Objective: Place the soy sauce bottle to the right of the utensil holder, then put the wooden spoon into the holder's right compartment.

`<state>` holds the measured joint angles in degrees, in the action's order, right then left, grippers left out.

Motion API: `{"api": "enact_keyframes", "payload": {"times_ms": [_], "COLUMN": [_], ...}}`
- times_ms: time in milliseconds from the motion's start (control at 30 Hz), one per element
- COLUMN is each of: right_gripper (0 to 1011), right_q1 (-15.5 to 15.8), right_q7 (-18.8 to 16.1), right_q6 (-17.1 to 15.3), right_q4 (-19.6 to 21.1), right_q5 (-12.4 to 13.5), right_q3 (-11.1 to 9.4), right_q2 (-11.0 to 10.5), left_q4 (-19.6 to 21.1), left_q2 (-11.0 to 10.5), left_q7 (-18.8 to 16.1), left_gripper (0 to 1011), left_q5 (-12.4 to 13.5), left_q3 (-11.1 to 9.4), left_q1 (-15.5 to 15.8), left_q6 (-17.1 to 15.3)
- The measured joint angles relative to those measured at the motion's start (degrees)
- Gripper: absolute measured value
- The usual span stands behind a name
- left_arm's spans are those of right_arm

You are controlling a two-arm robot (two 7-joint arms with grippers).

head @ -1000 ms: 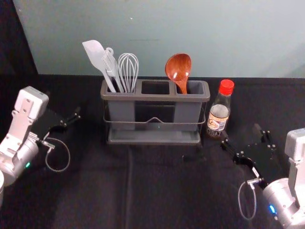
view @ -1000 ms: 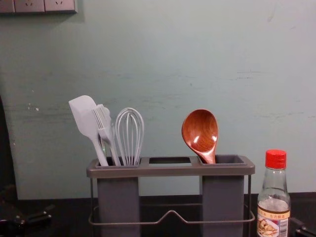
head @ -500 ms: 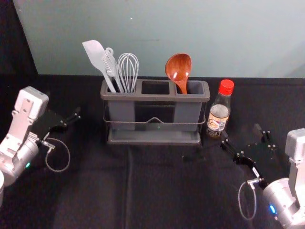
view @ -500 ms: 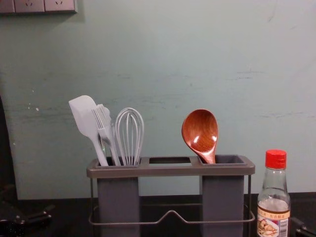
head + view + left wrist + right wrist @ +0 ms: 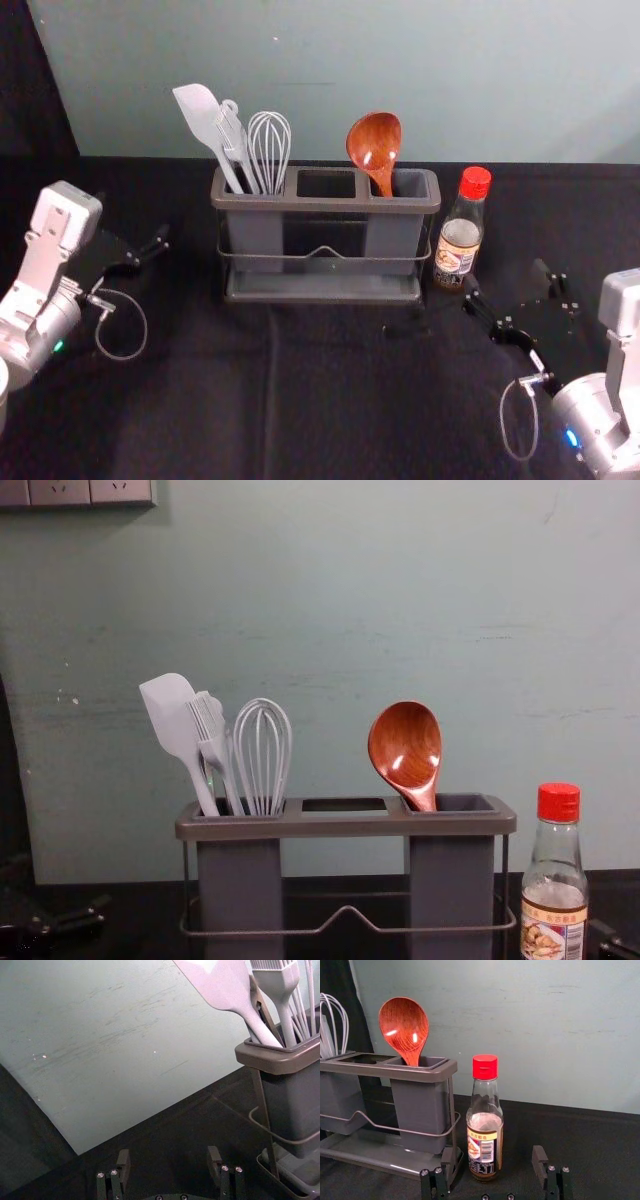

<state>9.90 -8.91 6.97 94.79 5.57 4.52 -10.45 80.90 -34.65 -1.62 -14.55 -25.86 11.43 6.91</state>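
I seem to be in a lab: black cloth (image 5: 340, 400) drapes my bench (image 5: 190, 400) before a scuffed, plain wall (image 5: 330, 600) with power sockets (image 5: 60, 490).

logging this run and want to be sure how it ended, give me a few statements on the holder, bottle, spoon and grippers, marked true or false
The soy sauce bottle stands to the right of the utensil holder. True.
The wooden spoon lies flat in front of the holder. False: it stands in the right compartment.
The right gripper is shut on the bottle. False: it is open and holds nothing.
The left gripper is open. True.
The whisk is in the middle compartment. False: it is in the left compartment.
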Motion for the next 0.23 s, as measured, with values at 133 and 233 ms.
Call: {"api": "enact_keyframes", "payload": {"times_ms": [133, 233], "right_gripper": [1002, 1003], "right_q1": [0.0, 0.0], "right_q7": [0.0, 0.0], "right_q6": [0.0, 0.0], "right_q4": [0.0, 0.0], "right_q5": [0.0, 0.0], "right_q3": [0.0, 0.0], "right_q2": [0.0, 0.0], "left_q4": [0.0, 0.0], "left_q2": [0.0, 0.0], "left_q7": [0.0, 0.0], "left_gripper": [1005, 1005], "left_q5": [0.0, 0.0], "left_q3": [0.0, 0.0], "left_q1": [0.0, 0.0], "left_q6": [0.0, 0.0]}}
